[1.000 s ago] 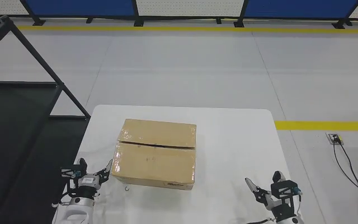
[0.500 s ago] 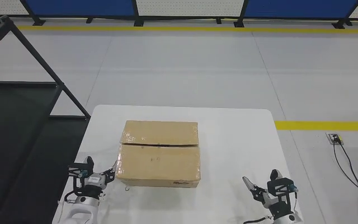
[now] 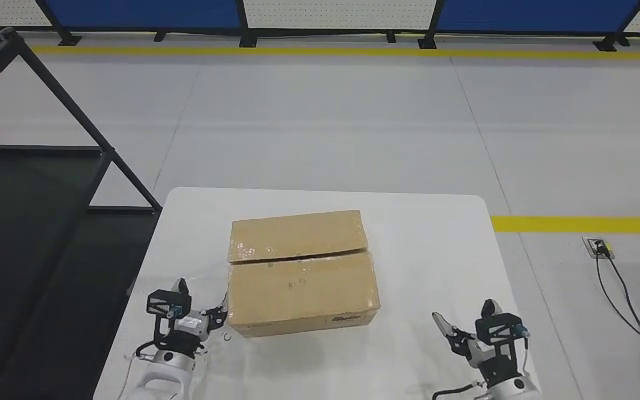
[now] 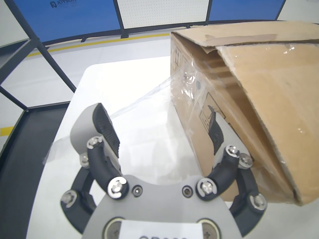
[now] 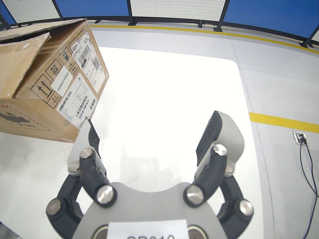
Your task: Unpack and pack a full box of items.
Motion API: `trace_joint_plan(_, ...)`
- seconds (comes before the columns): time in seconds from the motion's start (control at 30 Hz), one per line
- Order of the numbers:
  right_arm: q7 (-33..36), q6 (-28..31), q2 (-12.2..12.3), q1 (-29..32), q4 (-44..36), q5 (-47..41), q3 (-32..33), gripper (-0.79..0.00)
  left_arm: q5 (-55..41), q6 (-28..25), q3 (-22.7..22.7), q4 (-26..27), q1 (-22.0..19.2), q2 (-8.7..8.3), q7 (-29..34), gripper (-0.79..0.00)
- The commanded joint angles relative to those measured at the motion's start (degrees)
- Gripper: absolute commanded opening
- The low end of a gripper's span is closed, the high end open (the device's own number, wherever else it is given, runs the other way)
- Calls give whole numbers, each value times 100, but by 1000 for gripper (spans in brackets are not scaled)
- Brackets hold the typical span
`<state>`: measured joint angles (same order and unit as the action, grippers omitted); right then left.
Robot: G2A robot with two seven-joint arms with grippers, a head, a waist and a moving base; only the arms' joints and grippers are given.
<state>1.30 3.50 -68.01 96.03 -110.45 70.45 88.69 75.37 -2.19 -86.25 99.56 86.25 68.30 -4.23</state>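
Box (image 3: 302,270) just beside spread left claw (image 4: 155,112) — clear tape (image 4: 159,95) trailing.

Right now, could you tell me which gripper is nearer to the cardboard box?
Left. The left gripper sits open at the near corner of the cardboard box, close beside its wall; the right gripper hangs open off to the other side, bare table between.

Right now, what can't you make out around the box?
- Box contents: top view, flaps cover them; left wrist view, just a narrow gap under a flap.
- Whether the left gripper touches the box: left wrist view, one finger overlaps its side.
- Box's far side: every view, the box itself hides it.
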Motion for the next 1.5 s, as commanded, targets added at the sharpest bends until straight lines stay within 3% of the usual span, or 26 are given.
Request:
trace_joint_plan(0.0, 25, 14, -3, -22, 0, 13, -9, 0, 74, -11, 42, 11, 4, 4, -10, 0)
trace_joint_plan(0.2, 108, 38, -12, -79, -7, 51, -36, 0, 171, -41, -192, 280, 290, -15, -193, 0)
trace_joint_plan(0.37, 155, 57, -19, -108, -12, 68, -38, 0, -15, -369, -948, 676, 854, -81, -423, 0)
trace_joint_plan(0.5, 203, 75, -25, -157, -25, 89, -54, 0, -705, -514, -1539, 771, 967, -99, -316, 0)
trace_joint_plan(0.73, 222, 98, -37, -205, -40, 128, -100, 0, -1457, -717, -2058, 658, 408, -150, 488, 0)
trace_joint_plan(1.07, 64, 1, -51, 30, -53, -56, 114, 0, -1871, -1110, -1859, 223, -938, -257, 2209, 0)
trace_joint_plan(1.47, 91, -74, -52, 66, -65, -43, 164, 0, -1795, -985, -1875, 193, -994, -262, 2237, 0)
